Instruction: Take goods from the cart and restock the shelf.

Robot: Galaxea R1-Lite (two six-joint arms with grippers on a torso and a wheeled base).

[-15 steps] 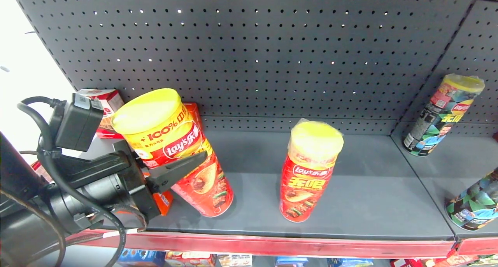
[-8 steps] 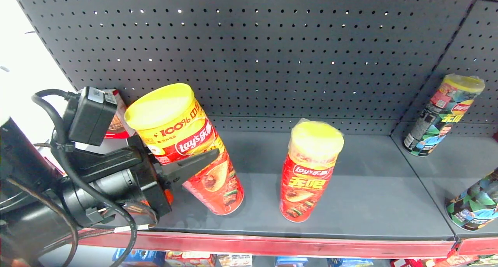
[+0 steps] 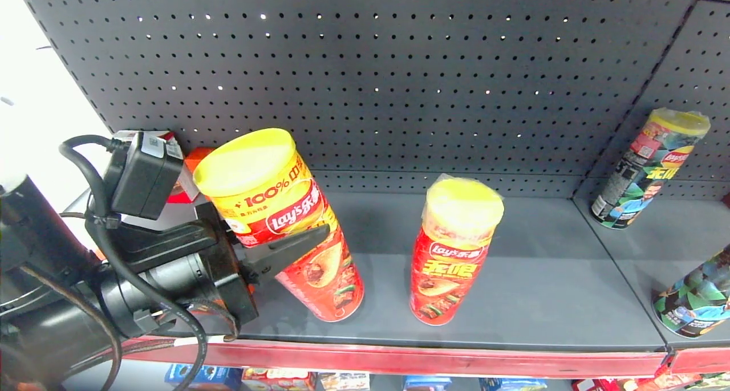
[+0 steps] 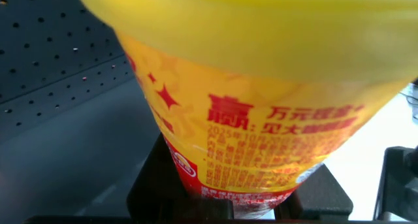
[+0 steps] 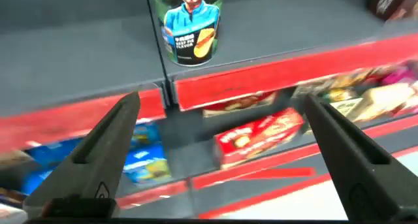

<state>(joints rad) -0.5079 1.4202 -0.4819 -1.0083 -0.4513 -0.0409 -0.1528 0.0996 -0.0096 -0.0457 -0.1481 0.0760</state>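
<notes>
Dark grey shelf [image 3: 542,277] w/ a pegboard back [image 3: 370,83] and a red front strip [image 3: 399,359] is what you're facing. Your L gripper [image 3: 291,228] is clamped on a chip can [image 3: 268,191] w/ a yellow lid, one finger lying across its front at about mid-height. The can leans, lid toward the left, base down near the shelf's front edge; can't tell if the base touches the board. A second can [image 3: 456,248], same red-and-yellow kind, stands upright to the right, apart from the held one. Red boxes [image 3: 191,174] sit at the back left, behind the gripper. In the next bay to the right, a green-and-black can [image 3: 650,168] stands at the back and another one [image 3: 693,300] near the front. Your R gripper [image 5: 222,100] has its fingers wide apart, nothing between them, in front of another shelf board [image 5: 78,54] where a blue-label can [image 5: 189,25] stands; snack boxes [image 5: 261,136] lie a level below.
</notes>
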